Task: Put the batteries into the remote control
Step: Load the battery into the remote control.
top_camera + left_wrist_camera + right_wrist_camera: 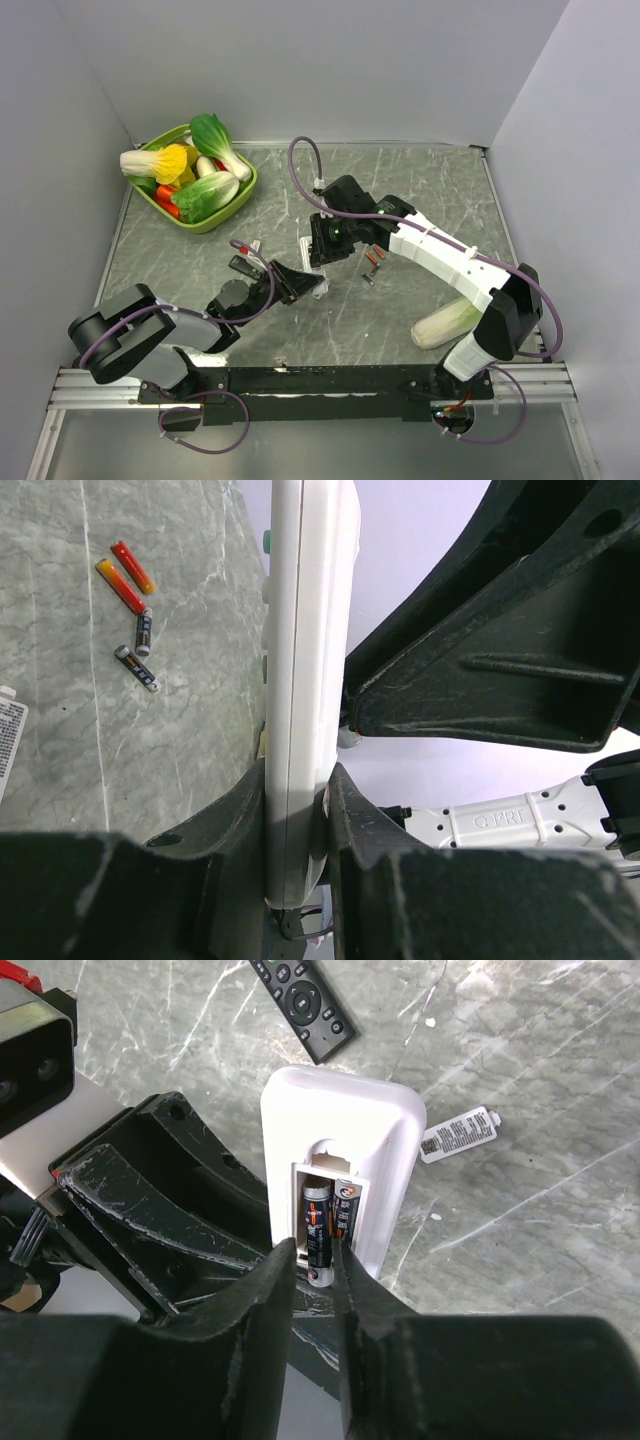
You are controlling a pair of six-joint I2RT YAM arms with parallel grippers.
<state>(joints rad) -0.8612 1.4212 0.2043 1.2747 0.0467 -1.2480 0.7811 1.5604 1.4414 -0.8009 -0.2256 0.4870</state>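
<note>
Seating a dark battery in the bay of the white remote control, the right gripper straddles its lower end (judged light, rigid, slippery, best held across the barrel) while the left gripper clamps the remote; spare batteries lie on the table.

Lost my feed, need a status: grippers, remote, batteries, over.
Left gripper shut on white remote. Right gripper astride a loaded battery, grip unclear. Four spares on table.
</note>
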